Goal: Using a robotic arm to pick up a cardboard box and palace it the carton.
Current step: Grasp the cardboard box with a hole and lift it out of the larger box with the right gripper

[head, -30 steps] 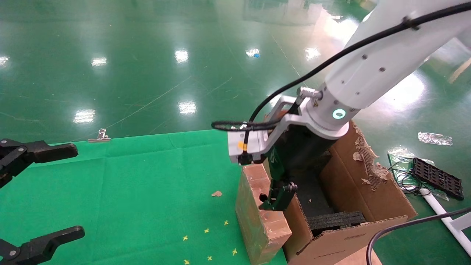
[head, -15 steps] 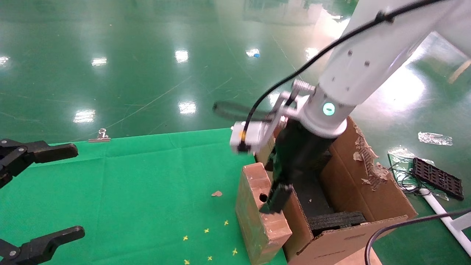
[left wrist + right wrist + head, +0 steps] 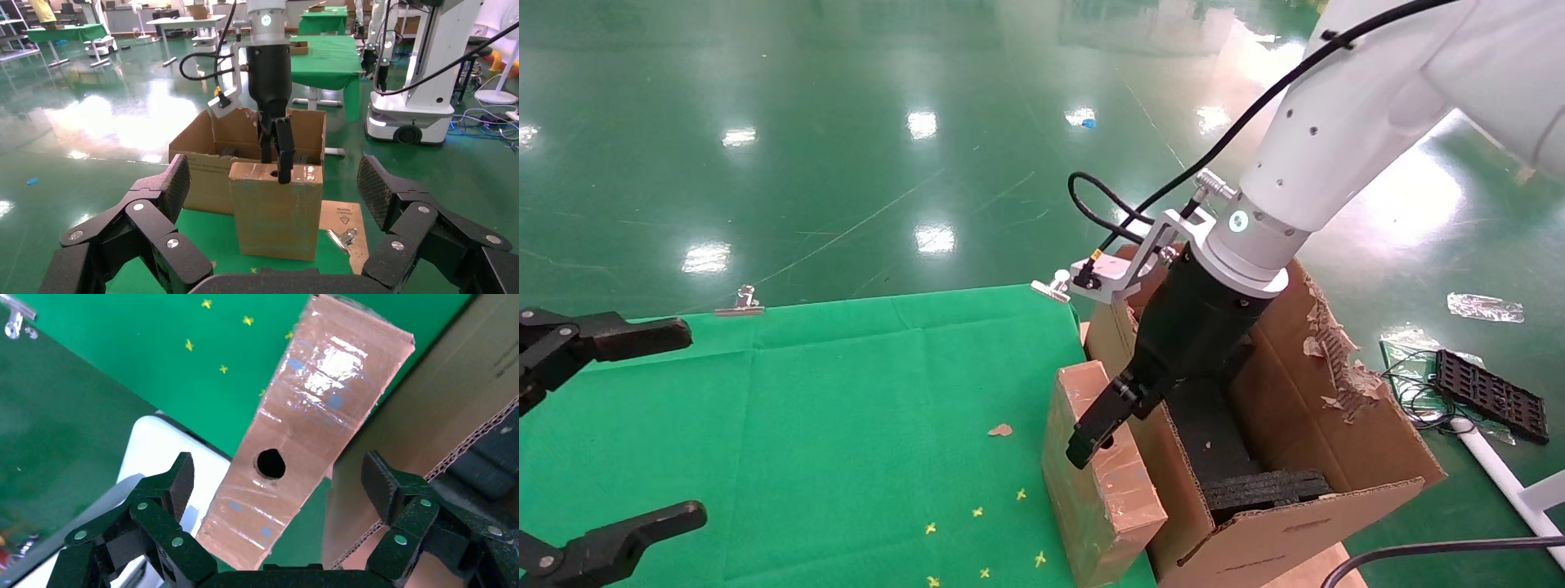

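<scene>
So the small brown tape-wrapped cardboard box (image 3: pixel 1101 474) is standing on its edge on the green-covered table (image 3: pixel 846 408), close beside the outside wall of the big brown corrugated carton (image 3: pixel 1303 457) with the torn flap and black foam inside. It's not in the carton, just beside it. There's a round hole in the box's top face, easy to spot in the right wrist view (image 3: pixel 270 463).

The white robotic arm (image 3: pixel 1336 131), the right one, reaches down with its black right gripper (image 3: pixel 1103 425) just above the box's top. Its fingers (image 3: pixel 165 496) are spread wide on either side of the box, not gripping anything.

The left gripper (image 3: pixel 609 425) is parked off at the left edge of the table, fingers (image 3: pixel 153 208) apart too and holding nothing. A silver binder clip (image 3: pixel 740 302) sits at the table's far edge.
</scene>
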